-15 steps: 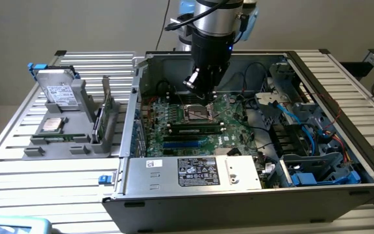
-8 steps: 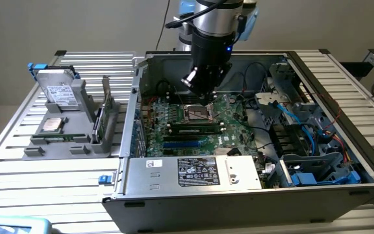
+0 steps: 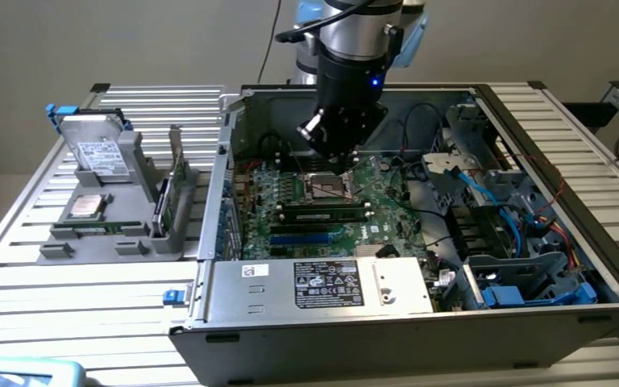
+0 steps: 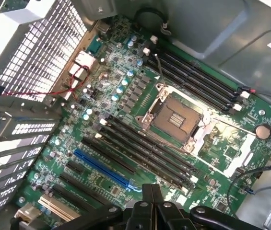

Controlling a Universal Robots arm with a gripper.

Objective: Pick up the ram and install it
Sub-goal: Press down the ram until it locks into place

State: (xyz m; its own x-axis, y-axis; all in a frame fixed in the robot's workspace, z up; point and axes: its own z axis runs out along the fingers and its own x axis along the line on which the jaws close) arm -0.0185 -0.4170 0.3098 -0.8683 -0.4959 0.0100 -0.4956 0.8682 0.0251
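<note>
Hovering with gripper [image 3: 340,165] clenched, empty, over CPU socket [image 3: 326,187] | seeing ram [image 3: 97,229] lying in grey holder [image 3: 57,251], outside case, well apart toward exterior view's left | long axis running along holder's near edge

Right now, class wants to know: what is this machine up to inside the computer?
A robot arm reaches into an open computer case, its gripper hanging above the motherboard near the empty processor socket. The fingers are shut with nothing between them. A ram stick already sits in a slot beside the socket.
</note>
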